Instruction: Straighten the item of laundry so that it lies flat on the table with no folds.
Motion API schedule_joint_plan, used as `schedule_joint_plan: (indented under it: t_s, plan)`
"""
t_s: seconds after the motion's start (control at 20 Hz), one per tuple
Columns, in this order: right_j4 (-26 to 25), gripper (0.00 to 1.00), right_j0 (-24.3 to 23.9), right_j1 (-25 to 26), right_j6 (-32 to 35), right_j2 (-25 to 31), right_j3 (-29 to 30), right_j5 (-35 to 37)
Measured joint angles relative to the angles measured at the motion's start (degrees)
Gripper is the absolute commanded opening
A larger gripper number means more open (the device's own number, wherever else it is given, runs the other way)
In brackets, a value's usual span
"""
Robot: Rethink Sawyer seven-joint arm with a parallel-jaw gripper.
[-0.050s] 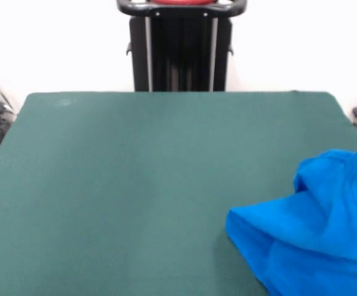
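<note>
Bench: a wide bench (135, 185) covered in dark green cloth fills most of the front view, from the left edge almost to the right edge.
Left and middle of bench: only green cloth shows here, with a faint pale smudge near the far left corner.
Pedestal: a black pedestal (179, 49) with pale upright strips stands behind the middle of the far edge.
Shirt: a bright blue shirt (311, 234) shows at the near right corner, running out of the picture at the right and bottom.
Shirt shape: crumpled and folded over itself, with a raised ridge and a deep crease; no print or lettering shows.
Long axis: it seems to slant from the near side up toward the right edge, though too much is cut off to be sure.
Hand: not visible, so I cannot tell whether it is released or clenched.
Key relation: the shirt is right of and nearer than the pedestal.
Containers: none visible.
Progress: the shirt is not yet flat; straightening appears hardly begun.
</note>
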Motion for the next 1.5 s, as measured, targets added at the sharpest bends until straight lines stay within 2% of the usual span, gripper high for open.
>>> schedule_joint_plan:
  t_s: [0.15, 0.25, 0.3, 0.4, 0.45, 0.5, 0.65, 0.85, 1.05, 1.5]
  plan:
    - [13.39, 0.0, -4.56, -1.32, 0.13, -3.11, 9.12, -3.48]
    - [18.24, 0.0, -7.24, -2.27, 0.35, -4.07, 14.38, -6.13]
    - [22.96, 0.0, -10.59, -3.52, 0.84, -4.75, 20.62, -9.66]
    - [27.27, 0.0, -14.35, -5.03, 1.72, -5.26, 27.28, -13.9]
    - [30.87, 0.0, -18.17, -6.8, 2.87, -5.86, 33.74, -18.44]
    - [32.44, 0.0, -20.03, -7.76, 3.61, -6.24, 36.8, -20.74]
    - [35.83, 0.0, -24.29, -10.48, 5.47, -7.55, 44.03, -26.56]
    - [38.59, 0.0, -26.66, -13.5, 6.81, -10.39, 49.85, -31.48]
    - [39.73, 0.0, -26.52, -15.8, 6.89, -13.71, 53.84, -35.14]
    - [38.87, 0.0, -23.8, -19.1, 6.89, -21.64, 60.38, -45.05]
